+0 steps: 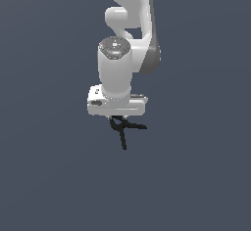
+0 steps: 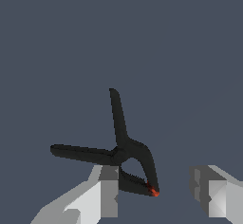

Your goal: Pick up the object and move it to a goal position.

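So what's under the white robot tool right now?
The small black spring clamp with orange-red jaw tips lies under the white tool, handles splayed outward. In the exterior view the tool covers its jaw end.

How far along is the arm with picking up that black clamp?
Done: the gripper is above the black clamp. Now: fingers open either side of its orange-tipped jaw end, not closed. Left: lowering, grasping, lifting and carrying it to the goal, which isn't visible.
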### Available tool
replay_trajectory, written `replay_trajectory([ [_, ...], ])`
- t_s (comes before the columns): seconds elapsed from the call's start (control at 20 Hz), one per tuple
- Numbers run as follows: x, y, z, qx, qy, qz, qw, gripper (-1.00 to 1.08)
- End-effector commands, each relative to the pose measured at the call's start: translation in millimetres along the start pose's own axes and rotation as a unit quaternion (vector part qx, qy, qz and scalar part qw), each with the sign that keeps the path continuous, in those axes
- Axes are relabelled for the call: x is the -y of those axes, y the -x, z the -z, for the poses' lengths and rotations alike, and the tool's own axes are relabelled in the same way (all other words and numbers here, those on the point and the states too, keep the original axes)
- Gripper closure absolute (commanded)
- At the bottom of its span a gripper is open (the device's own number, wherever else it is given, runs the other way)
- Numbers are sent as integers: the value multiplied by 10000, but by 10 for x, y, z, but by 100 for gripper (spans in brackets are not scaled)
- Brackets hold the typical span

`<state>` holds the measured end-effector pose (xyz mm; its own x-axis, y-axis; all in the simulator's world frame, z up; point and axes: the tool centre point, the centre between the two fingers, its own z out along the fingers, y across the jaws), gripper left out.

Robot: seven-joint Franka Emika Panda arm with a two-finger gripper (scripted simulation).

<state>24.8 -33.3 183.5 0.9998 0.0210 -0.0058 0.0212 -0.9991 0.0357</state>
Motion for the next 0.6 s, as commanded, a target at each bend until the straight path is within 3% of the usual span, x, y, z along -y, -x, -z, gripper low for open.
replay_trajectory([
  [0.0, 19, -59, -70, 96, 20, 55, 9999, -20],
  [0.55, 145, -367, -557, 703, 158, 392, 9966, -20],
])
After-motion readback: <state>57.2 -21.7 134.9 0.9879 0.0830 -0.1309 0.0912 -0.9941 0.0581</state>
